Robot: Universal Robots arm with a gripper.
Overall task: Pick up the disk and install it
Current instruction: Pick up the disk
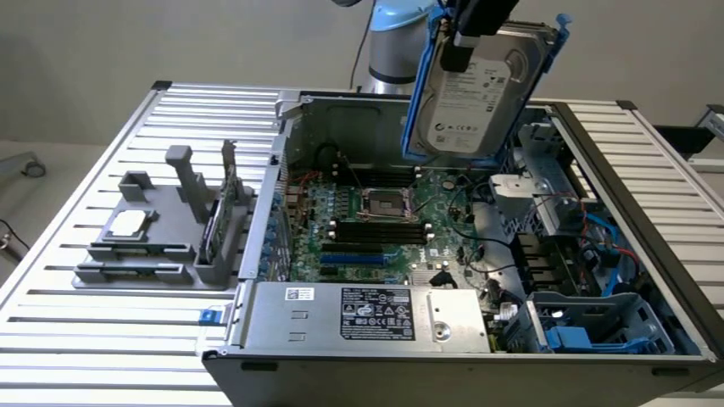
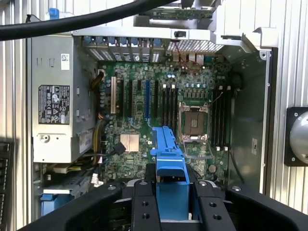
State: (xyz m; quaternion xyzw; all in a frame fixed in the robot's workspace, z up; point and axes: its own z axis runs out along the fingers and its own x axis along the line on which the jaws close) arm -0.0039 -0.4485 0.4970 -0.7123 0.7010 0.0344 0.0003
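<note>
Disk (image 1: pixel 476 93) handling is weighed here from the largest things down. A slatted metal counter (image 1: pixel 91 339) carries an open computer case (image 1: pixel 339 377), in which a grey power supply box (image 1: pixel 374 314) and a green motherboard (image 1: pixel 374 220) are seen. Above the far side of the case the disk is held in the air, tilted nearly upright, with its white label turned toward the exterior view. It is framed by a blue carrier (image 1: pixel 421 76), and the gripper (image 1: pixel 457 51) is closed on its upper end. In the wrist view the black fingers (image 2: pixel 144 207) are seen clamped on either side of the blue plastic. The disk is judged stiff, fairly heavy for its size and sensitive to knocks, with smooth metal faces that could slip. The plastic carrier is likely a little springy, so a firm but unforced hold near one end, as shown, is thought sound.
</note>
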